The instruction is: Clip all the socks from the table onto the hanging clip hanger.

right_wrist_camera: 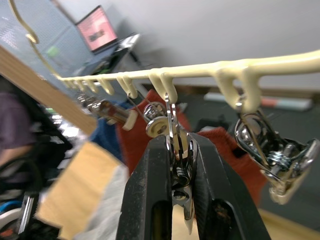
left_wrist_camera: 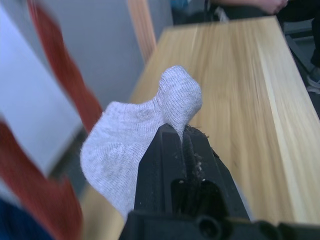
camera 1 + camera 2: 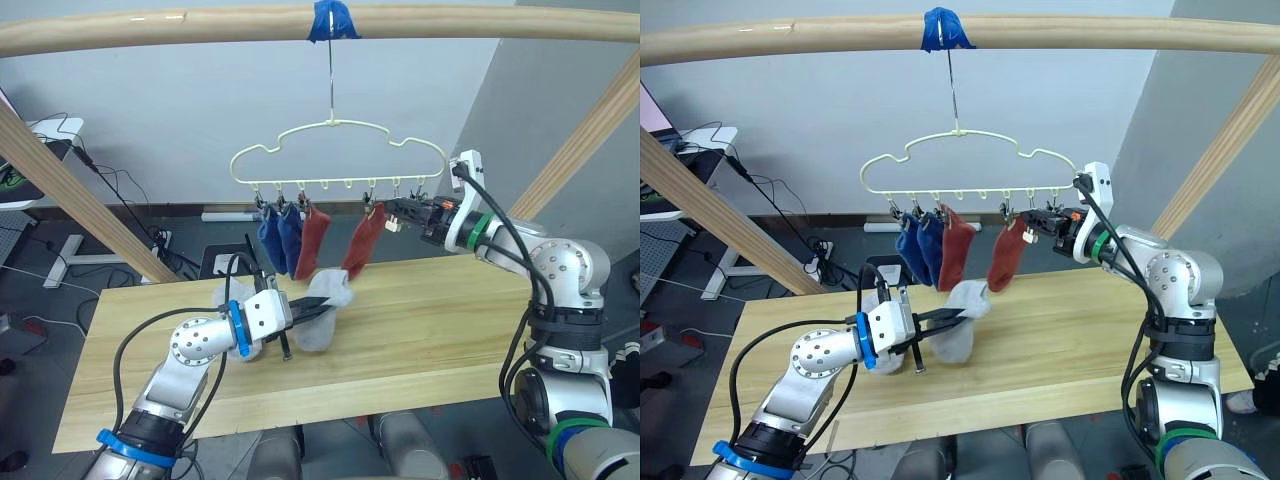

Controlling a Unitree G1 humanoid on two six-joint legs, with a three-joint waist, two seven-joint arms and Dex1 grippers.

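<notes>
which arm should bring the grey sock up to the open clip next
Left. The left gripper is shut on the grey sock just below the clip hanger, while the right gripper is pinching a clip.

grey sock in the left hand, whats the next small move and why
Probably raise the left hand, shut on the grey sock, up and toward the clip that the right hand squeezes on the clip hanger. That clip holds no sock, and the sock hangs well below it, just over the table.

Four socks (image 3: pixel 300 238) hung from the clip hanger (image 3: pixel 338 160) above the table (image 3: pixel 450 330), a fifth sock (image 3: pixel 322 318) below them
</notes>
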